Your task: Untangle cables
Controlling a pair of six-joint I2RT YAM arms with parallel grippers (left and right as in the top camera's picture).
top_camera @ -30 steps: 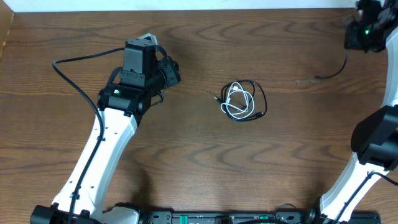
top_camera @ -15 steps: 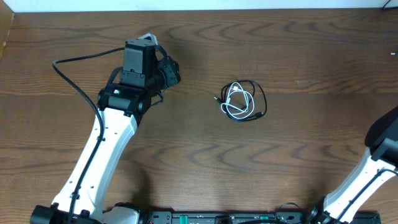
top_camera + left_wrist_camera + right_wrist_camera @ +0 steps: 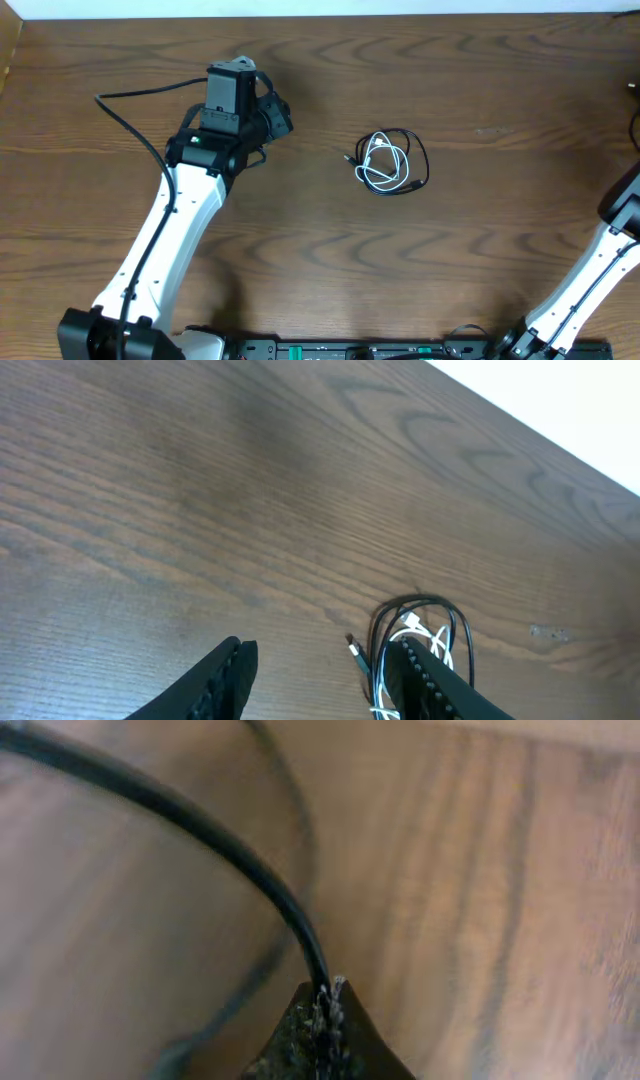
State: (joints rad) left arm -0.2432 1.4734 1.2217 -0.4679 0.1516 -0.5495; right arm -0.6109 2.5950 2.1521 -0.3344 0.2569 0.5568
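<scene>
The cables [image 3: 392, 161], a thin black cord and a thin white cord coiled into one small tangle, lie on the brown wooden table [image 3: 480, 260] right of centre. In the left wrist view the tangle [image 3: 418, 640] sits just ahead, partly behind the right finger, with a small plug [image 3: 355, 652] poking out to the left. My left gripper [image 3: 276, 114] [image 3: 325, 685] hangs open and empty, left of the tangle. My right gripper [image 3: 325, 995] is out of the overhead view; its jaws are shut on a black cord [image 3: 230, 850] that runs away to the upper left.
The left arm [image 3: 175, 230] reaches up from the front edge, with its own black wire [image 3: 125, 120] looping out to the left. The right arm [image 3: 610, 250] rises along the right edge. A white strip borders the table's far side [image 3: 300, 8].
The right gripper and the black cord hanging from it have left the overhead view at the top right. The left arm has shifted slightly. The tangle has not moved.
</scene>
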